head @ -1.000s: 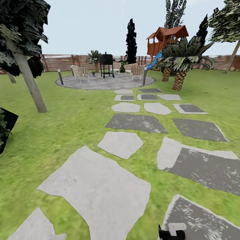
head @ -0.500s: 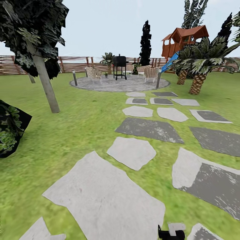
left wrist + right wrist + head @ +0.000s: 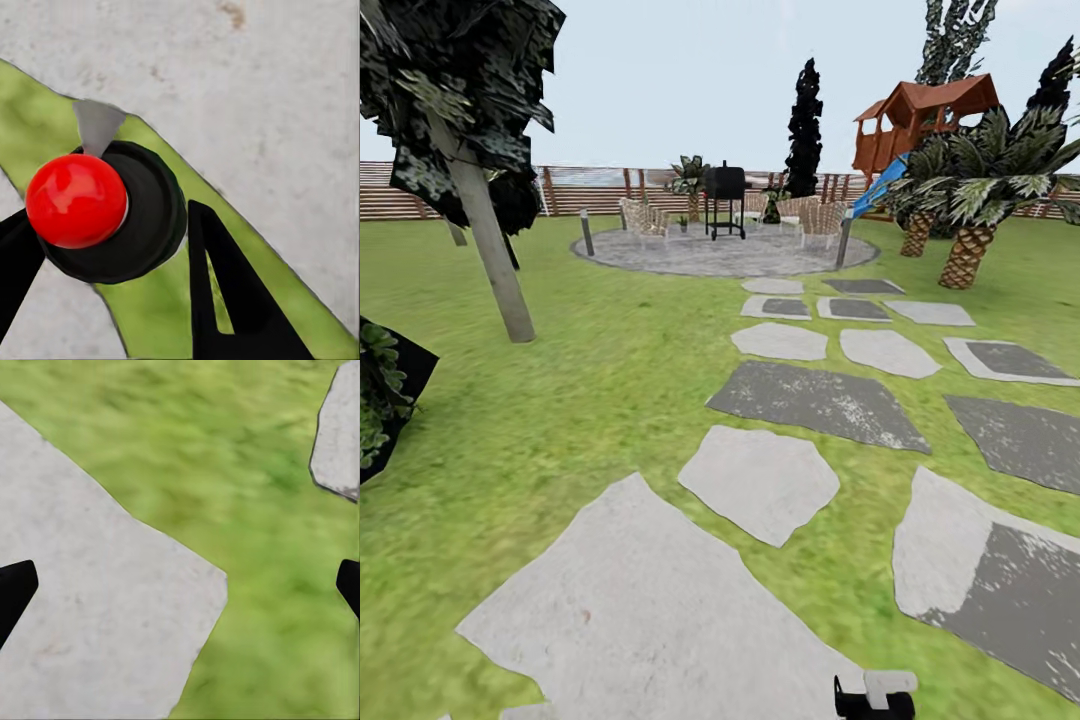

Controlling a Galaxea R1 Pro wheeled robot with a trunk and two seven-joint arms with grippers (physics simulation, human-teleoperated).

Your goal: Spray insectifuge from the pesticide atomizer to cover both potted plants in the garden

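In the left wrist view my left gripper [image 3: 105, 225] is shut on the pesticide atomizer [image 3: 112, 217], a black round body with a red knob and a grey spout. It hangs over a grey stepping stone [image 3: 247, 90] and a strip of grass. A small black and white part [image 3: 875, 693] at the head view's bottom edge is part of my right arm. My right gripper [image 3: 180, 585] is open over grass and stone, with nothing between its fingertips. A tiny potted plant [image 3: 682, 225] stands far off on the round patio [image 3: 730, 255], too small to make out.
Stepping stones [image 3: 760, 480] lead across the lawn to the patio, which holds a black grill [image 3: 726, 198] and wicker chairs [image 3: 644, 218]. A tree trunk [image 3: 490, 260] stands left. Dark foliage [image 3: 380, 400] is at the left edge. Palms [image 3: 970, 250], a playhouse [image 3: 925, 120] and the fence lie right and behind.
The whole picture has shifted right and the stones have come nearer, so the camera has turned left and moved forward. The part of my right arm stays at the same spot in the picture.
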